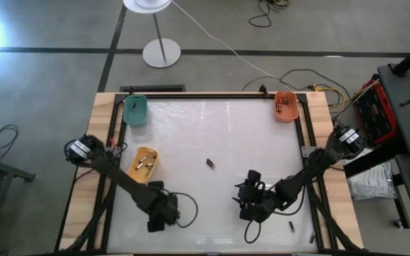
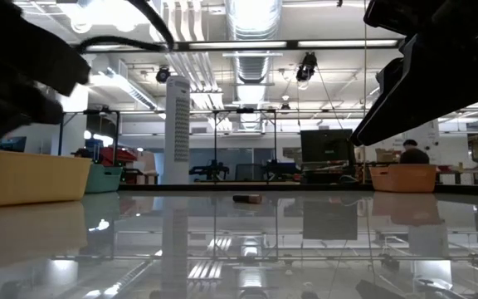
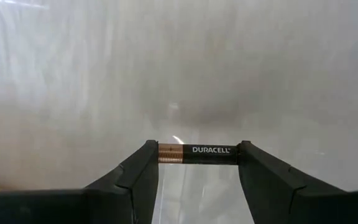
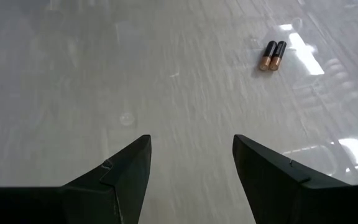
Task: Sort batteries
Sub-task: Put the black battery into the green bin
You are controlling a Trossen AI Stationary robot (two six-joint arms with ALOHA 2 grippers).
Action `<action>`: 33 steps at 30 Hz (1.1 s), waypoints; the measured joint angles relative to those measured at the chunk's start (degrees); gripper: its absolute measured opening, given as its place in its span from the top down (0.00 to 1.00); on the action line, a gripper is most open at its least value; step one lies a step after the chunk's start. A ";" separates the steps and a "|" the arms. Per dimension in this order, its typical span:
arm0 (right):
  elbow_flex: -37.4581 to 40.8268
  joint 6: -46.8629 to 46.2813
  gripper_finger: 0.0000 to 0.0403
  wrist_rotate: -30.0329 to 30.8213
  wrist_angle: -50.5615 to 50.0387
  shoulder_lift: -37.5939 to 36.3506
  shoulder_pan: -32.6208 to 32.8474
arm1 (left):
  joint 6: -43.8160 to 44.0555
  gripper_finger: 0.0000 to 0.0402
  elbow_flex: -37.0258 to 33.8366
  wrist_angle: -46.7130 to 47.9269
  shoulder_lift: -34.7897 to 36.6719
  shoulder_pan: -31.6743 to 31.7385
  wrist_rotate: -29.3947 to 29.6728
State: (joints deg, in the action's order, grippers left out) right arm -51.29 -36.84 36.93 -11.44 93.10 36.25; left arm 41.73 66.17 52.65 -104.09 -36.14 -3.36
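We see the left gripper [image 3: 197, 163] low over the near-left part of the white table [image 1: 212, 135], its two dark fingers [image 3: 135, 177] clamped end to end on a black and copper Duracell battery [image 3: 196, 153], which spans the gap between the fingertips. In the high view this gripper [image 1: 159, 217] sits near the table's front edge, just right of the yellow bin.

The right gripper [image 4: 191, 165] hangs over the near-right part of the table with its fingers [image 4: 260, 168] spread apart and nothing between them; from above it [image 1: 250, 195] lies right of the table's middle. Ahead of it in its wrist view, two black and copper batteries [image 4: 272, 55] lie side by side, touching, on the bare surface. We take these for the small dark pair [image 1: 211, 163] near the table's centre in the high view, and the low view shows a small dark shape [image 2: 247, 198] far out on the glossy top.

Another single battery [image 1: 290, 227] lies near the front right corner, close to the right arm.

The yellow bin [image 1: 145, 163] at the left holds a few batteries [image 1: 144, 162]. The orange bin [image 1: 286, 107] in the far right corner holds some with red marks [image 1: 284, 104]. The green bin [image 1: 135, 110] stands in the far left corner; we cannot tell what lies inside it.
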 joint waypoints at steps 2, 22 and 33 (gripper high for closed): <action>0.00 0.00 0.46 0.00 0.00 0.00 -0.02 | -1.84 0.56 -0.69 -1.40 -0.08 1.46 -0.02; 0.00 -0.03 0.46 -1.40 -0.22 0.00 0.00 | -5.17 0.46 0.90 -2.25 -4.90 4.62 3.37; -0.02 -2.29 0.46 -5.59 -0.30 0.00 0.39 | -0.54 0.39 9.70 8.47 -5.27 4.66 5.99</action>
State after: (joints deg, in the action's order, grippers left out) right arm -51.31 -39.13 31.34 -11.75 93.10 36.64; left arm 41.20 75.87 61.12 -109.36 -31.48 2.63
